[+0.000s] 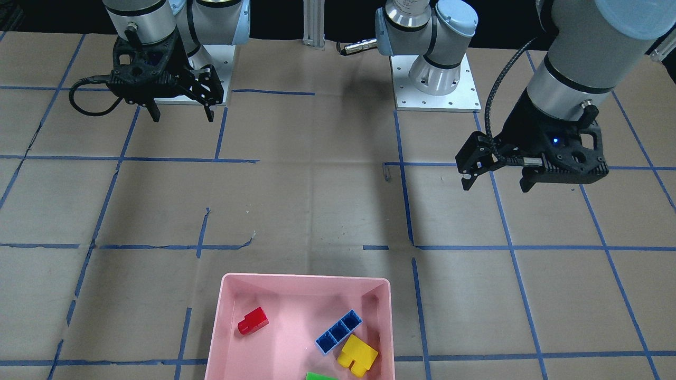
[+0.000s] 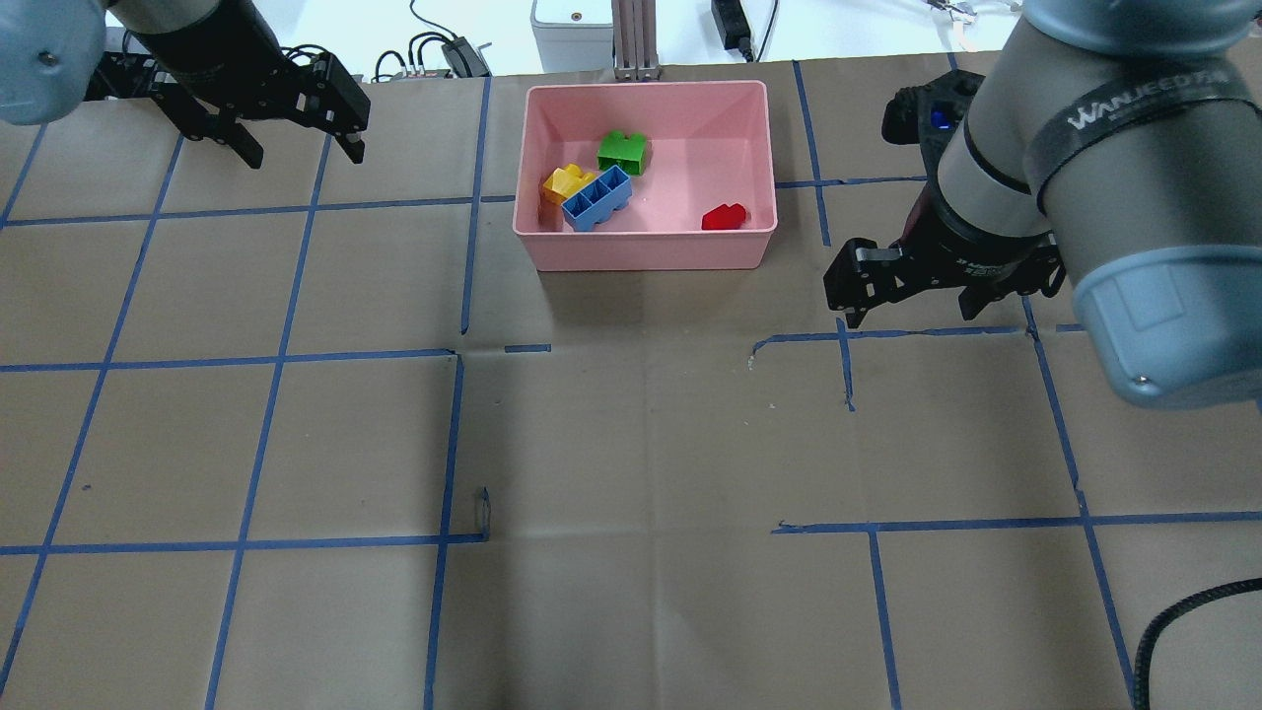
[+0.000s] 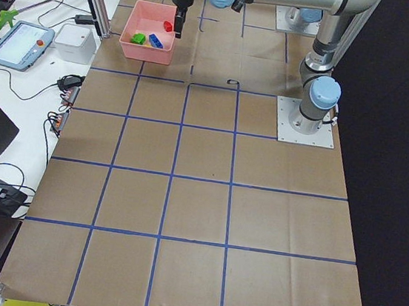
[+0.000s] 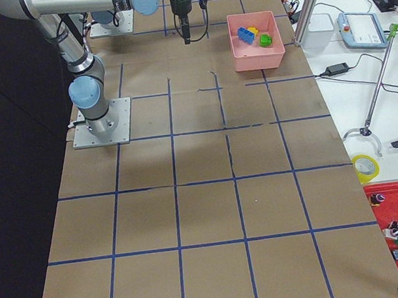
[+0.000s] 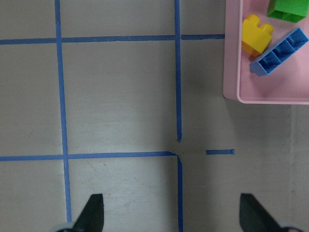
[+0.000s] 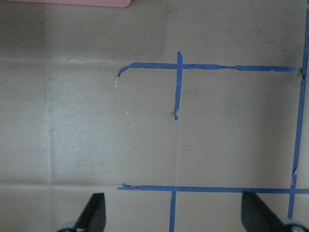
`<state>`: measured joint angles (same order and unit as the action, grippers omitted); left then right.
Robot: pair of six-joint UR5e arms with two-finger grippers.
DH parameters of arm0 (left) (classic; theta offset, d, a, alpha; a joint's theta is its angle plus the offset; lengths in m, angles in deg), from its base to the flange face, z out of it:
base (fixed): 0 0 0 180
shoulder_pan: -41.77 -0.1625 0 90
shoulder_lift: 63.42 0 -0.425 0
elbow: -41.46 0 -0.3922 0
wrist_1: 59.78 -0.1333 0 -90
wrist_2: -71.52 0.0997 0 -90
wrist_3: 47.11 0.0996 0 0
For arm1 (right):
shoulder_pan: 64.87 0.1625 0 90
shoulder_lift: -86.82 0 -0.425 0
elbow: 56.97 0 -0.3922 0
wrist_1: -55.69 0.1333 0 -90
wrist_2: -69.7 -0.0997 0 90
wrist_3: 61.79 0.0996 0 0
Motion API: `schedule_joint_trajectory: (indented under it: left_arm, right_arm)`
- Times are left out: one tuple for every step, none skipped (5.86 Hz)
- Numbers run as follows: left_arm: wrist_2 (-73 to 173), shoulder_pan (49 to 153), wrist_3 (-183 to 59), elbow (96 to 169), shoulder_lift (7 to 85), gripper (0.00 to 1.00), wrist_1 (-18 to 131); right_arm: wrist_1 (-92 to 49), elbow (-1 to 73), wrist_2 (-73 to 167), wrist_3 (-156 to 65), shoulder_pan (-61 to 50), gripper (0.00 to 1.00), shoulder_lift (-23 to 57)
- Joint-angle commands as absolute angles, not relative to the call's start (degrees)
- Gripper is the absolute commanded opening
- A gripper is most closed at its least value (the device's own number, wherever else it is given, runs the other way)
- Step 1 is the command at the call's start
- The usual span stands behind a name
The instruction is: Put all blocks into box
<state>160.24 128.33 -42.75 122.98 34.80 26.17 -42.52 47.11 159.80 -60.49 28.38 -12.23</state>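
Observation:
The pink box (image 2: 646, 251) stands at the far middle of the table. All four blocks lie inside it: green (image 2: 622, 151), yellow (image 2: 564, 181), blue (image 2: 596, 198) with its hollow side up, and red (image 2: 724, 217) apart near the right wall. My left gripper (image 2: 306, 156) hovers open and empty to the left of the box. My right gripper (image 2: 909, 316) hovers open and empty to the right of the box, a little nearer to me. The left wrist view shows the box corner (image 5: 231, 72) with the yellow block (image 5: 255, 33) and the blue block (image 5: 279, 51).
Brown paper with a blue tape grid (image 2: 454, 355) covers the table. An aluminium post (image 2: 636, 39), a white device (image 2: 570, 22) and cables sit just beyond the far edge behind the box. The arm bases (image 1: 435, 79) stand on my side.

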Motion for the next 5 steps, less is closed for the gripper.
schedule_joint_trajectory:
  left_arm:
    - [160.5,132.9,-44.9,124.1,33.6,0.99,26.2]
    - [160.5,132.9,-44.2,124.3,33.2,0.99,26.3]
    - [162.6,132.4,-43.8,124.3,33.2,0.99,26.2]
    - [164.7,131.8,-41.4,124.3,32.9,0.99,26.3]
    - [164.6,131.5,-41.4,124.4,32.7,0.99,26.5]
  right_arm:
    - [-42.7,47.0,159.9,-60.5,28.4,1.0,-11.8]
    - [-42.7,46.9,159.5,-60.5,28.3,1.0,-11.8]
    - [-42.7,46.9,159.4,-60.5,28.4,1.0,-11.8]
    - [-42.7,46.9,159.3,-60.5,28.4,1.0,-11.7]
    - [-42.8,47.0,159.2,-60.5,28.4,1.0,-11.6]
